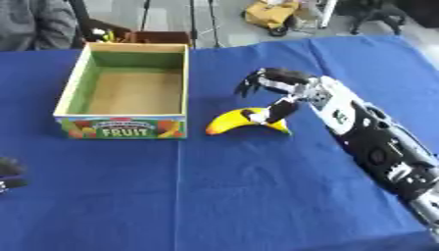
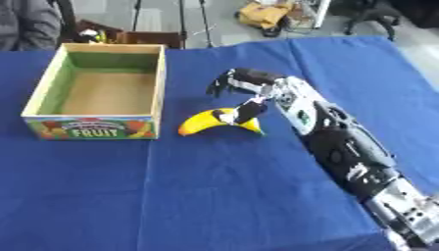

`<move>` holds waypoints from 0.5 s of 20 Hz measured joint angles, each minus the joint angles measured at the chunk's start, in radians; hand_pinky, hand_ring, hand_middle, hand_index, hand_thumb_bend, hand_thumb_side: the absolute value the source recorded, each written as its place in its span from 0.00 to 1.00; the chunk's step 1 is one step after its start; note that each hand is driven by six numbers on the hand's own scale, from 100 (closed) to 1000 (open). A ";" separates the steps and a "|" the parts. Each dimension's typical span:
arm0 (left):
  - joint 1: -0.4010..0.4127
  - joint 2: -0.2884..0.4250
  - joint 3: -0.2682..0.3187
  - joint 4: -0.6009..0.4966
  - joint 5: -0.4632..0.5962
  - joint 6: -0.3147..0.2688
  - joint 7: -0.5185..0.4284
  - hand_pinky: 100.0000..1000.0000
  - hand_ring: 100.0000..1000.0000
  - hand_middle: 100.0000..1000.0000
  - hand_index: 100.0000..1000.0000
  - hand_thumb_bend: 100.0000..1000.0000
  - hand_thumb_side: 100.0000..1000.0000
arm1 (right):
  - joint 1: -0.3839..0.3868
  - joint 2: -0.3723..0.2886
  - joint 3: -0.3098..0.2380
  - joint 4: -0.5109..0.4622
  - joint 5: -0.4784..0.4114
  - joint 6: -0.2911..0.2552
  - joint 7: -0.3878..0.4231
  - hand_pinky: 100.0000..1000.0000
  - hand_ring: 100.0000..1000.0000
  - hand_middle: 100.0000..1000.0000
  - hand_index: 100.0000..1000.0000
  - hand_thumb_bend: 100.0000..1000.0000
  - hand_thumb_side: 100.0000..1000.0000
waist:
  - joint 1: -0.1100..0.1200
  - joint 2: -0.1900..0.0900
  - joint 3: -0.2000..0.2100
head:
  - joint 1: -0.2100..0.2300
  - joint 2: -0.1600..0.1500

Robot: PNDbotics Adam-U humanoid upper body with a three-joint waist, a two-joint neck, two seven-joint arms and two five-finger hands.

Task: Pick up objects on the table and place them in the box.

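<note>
At about 8 o'clock, right at the edge of the left eye view, a bit of the left hand (image 1: 9,174) peeks in. It is dark and only a small part shows, so I cannot tell if its fingers are open or curled. It holds nothing that I can see.

A blue cloth covers the table (image 1: 240,196). At about 10 o'clock sits the box (image 1: 72,82). It is made of wood, with green on the inside walls and a plain brown floor. Its front has bright fruit pictures and the word FRUIT. Nothing is inside the box.

Just to the right of the box, near the middle of the table, lies the banana (image 1: 230,121). It is yellow and curved like a bridge, with its two ends down on the cloth. It is near the box's front right corner but not touching it.

The right hand (image 1: 276,84) is right over the banana. Its arm comes in from about 4 o'clock, black with silver parts. The fingers (image 1: 250,86) are curled and point down, above the cloth just behind the banana. The thumb (image 1: 276,112) reaches down and touches the middle of the banana. The hand is half open, like a claw, and is not closed around the banana. The banana is resting on the table.
</note>
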 measured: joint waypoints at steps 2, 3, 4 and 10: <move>-0.002 0.000 0.000 0.000 0.000 0.001 -0.001 0.58 0.62 0.56 0.62 0.08 1.00 | -0.002 0.006 0.000 0.008 0.010 -0.004 0.002 0.67 0.73 0.57 0.79 0.08 0.36 | 0.000 0.000 0.000 | 0.000 -0.001; -0.002 0.000 0.000 0.000 0.000 0.001 -0.001 0.58 0.62 0.56 0.62 0.08 1.00 | -0.002 0.008 0.001 0.011 0.014 -0.005 0.003 0.67 0.73 0.57 0.79 0.08 0.36 | 0.000 0.000 0.001 | 0.000 -0.002; -0.002 0.000 0.000 0.000 0.000 0.001 -0.001 0.58 0.62 0.56 0.62 0.08 1.00 | -0.002 0.009 0.003 0.013 0.019 -0.006 0.004 0.67 0.73 0.57 0.79 0.08 0.36 | 0.000 0.000 0.001 | 0.000 -0.003; -0.002 0.000 0.000 0.000 0.000 0.001 -0.001 0.58 0.62 0.56 0.62 0.08 1.00 | -0.003 0.016 0.005 0.025 0.035 -0.011 0.005 0.67 0.73 0.56 0.78 0.09 0.36 | 0.001 0.001 0.002 | 0.000 -0.007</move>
